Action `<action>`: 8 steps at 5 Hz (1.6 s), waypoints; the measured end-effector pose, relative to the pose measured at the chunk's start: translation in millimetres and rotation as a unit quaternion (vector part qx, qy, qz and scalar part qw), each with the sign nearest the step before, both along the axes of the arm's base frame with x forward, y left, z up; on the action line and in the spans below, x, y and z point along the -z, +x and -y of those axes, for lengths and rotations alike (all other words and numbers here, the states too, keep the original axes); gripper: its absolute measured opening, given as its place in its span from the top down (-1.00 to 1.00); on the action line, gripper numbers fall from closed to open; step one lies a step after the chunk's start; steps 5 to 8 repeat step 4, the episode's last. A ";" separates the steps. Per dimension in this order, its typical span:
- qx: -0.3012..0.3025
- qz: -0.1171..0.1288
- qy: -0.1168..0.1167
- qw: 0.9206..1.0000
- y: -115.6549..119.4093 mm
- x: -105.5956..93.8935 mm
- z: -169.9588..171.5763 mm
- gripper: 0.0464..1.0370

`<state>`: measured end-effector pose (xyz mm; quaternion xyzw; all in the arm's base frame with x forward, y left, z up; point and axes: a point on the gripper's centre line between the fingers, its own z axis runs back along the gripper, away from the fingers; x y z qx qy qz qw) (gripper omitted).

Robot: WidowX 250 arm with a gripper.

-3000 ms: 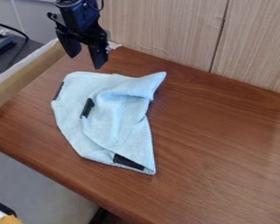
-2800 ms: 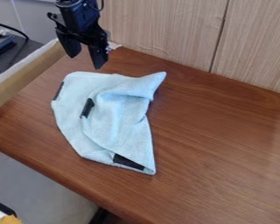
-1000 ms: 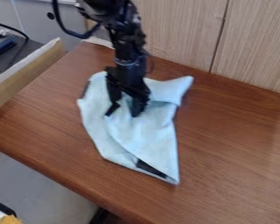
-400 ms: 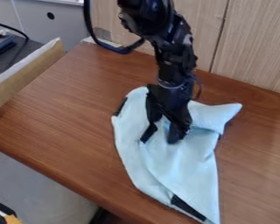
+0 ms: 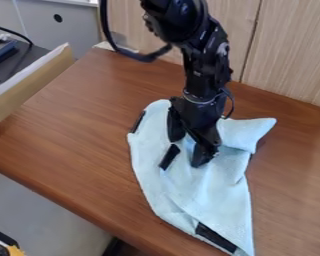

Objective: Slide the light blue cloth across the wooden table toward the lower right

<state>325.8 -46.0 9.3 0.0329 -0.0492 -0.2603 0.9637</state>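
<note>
Blue cloth (image 5: 206, 192) beneath gripper (image 5: 187, 153); jaws apart

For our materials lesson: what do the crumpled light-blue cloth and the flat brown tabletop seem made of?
Crumpled light-blue cloth: soft, matte fabric, perhaps microfibre; it drapes in folds.
Flat brown tabletop: satin wood or wood-look laminate; grain streaks show.

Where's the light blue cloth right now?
In the camera view, the light blue cloth lies on the wooden tabletop, lower middle and slightly right, beneath the black pincer.
</note>
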 end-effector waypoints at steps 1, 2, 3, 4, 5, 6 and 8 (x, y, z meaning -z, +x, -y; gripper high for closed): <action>-0.003 0.015 -0.001 1.000 2.5 -12.0 -1.2 -0.92; -0.001 0.034 0.008 0.999 1.7 -39.0 -4.5 -0.92; 0.006 0.067 -0.018 0.998 -4.3 -61.0 -4.7 -0.92; 0.006 0.109 -0.034 0.993 -15.5 -70.2 -19.9 -0.92; 0.006 0.109 -0.034 0.993 -15.5 -70.2 -19.9 -0.92; 0.006 0.109 -0.034 0.993 -15.5 -70.2 -19.9 -0.92; 0.006 0.109 -0.034 0.993 -15.5 -70.2 -19.9 -0.92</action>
